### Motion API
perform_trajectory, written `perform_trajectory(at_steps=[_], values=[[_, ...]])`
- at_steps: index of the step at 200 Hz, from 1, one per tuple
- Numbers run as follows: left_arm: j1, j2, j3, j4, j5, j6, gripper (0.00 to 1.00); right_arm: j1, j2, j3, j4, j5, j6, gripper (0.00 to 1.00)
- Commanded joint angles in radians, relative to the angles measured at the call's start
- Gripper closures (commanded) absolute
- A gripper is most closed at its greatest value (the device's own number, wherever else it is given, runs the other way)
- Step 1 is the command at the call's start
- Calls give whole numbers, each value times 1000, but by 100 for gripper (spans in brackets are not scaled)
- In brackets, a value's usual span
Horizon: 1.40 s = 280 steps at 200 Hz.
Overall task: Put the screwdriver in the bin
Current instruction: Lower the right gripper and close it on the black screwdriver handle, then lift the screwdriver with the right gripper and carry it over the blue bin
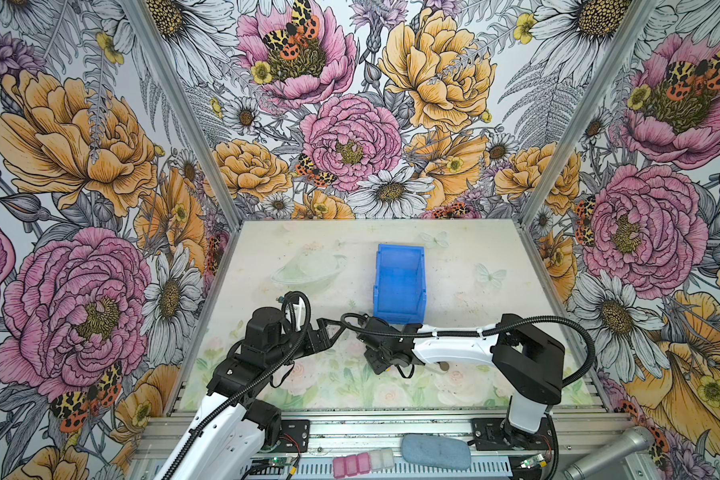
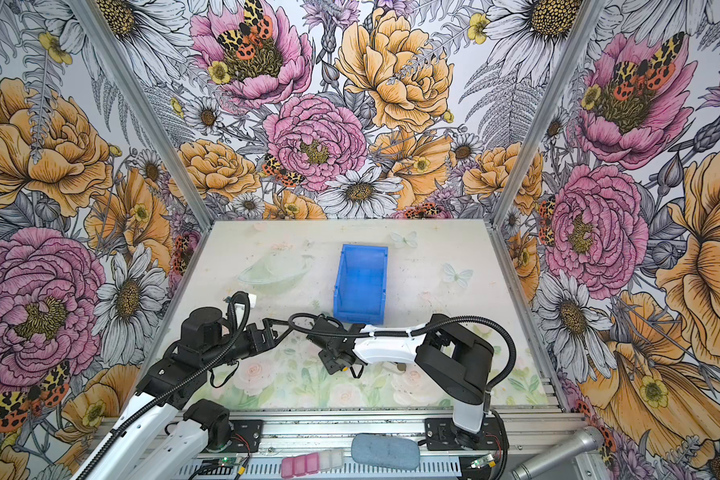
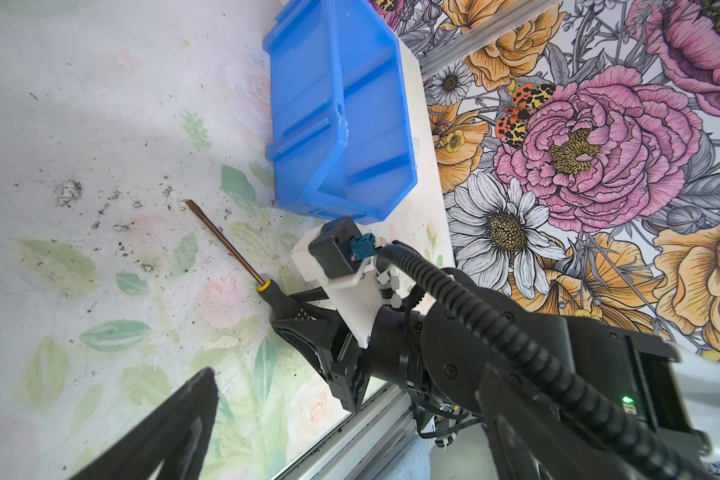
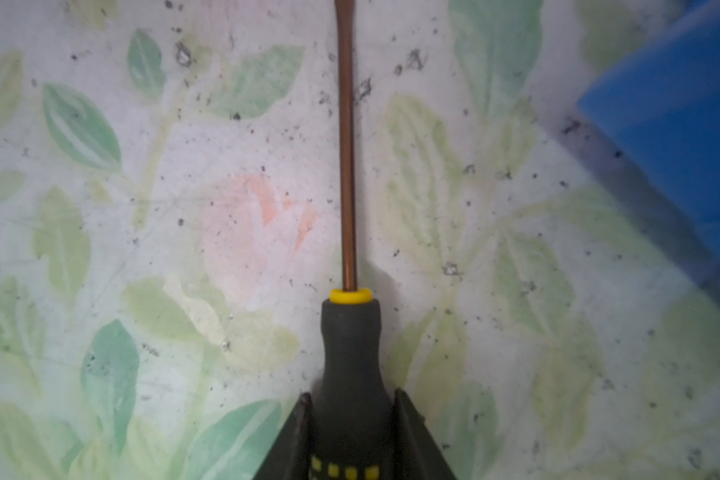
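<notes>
Task state, screwdriver to bin.

Done, as judged: the grasp. In the right wrist view the right gripper (image 4: 352, 401) is seen pinched on the black handle of the screwdriver (image 4: 350, 299), one finger pressed to each side, just below the yellow collar. The shaft runs straight up to the top edge of that frame. In the left wrist view the same right gripper (image 3: 304, 322) is found at centre frame on the handle, with the screwdriver (image 3: 229, 249) slanting to the upper left and seeming to lie flat on the table (image 3: 80, 124). No lift can be made out.

Left to do, as judged: lift, carry to the bin, release inside. The bin (image 3: 304, 87) is seen at the upper centre of the left wrist view, empty, close to the gripper and apart from the shaft tip. In both top views the bin (image 1: 377, 282) (image 2: 338, 282) stands at the table's centre, just above the right gripper (image 1: 381, 361), which hides most of the tool.

Left gripper (image 1: 336, 330): idle at lower centre left of a top view, nothing held. It is judged spread, since one finger (image 3: 163, 428) sits well off centre at the lower left of the left wrist view.

Count:
- screwdrivers, 1
- bins, 1
- grippers, 2
- small tan piece (image 1: 444, 366) half hidden under the right arm, 1
</notes>
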Motion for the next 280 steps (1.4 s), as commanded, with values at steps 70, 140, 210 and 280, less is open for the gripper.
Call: perform_trajectory(at_steps=[70, 140, 210, 280], values=[[32, -12, -18, -3, -71, -7, 1, 8, -145, 25, -21, 44, 34, 92], [36, 37, 12, 52, -79, 64, 1, -47, -327, 54, -108, 129, 107, 95], [-12, 213, 106, 167, -34, 182, 1, -254, -347, 113, -151, 134, 86, 95], [-128, 322, 157, 196, -37, 250, 1, -392, -206, 176, -157, 99, 8, 95]])
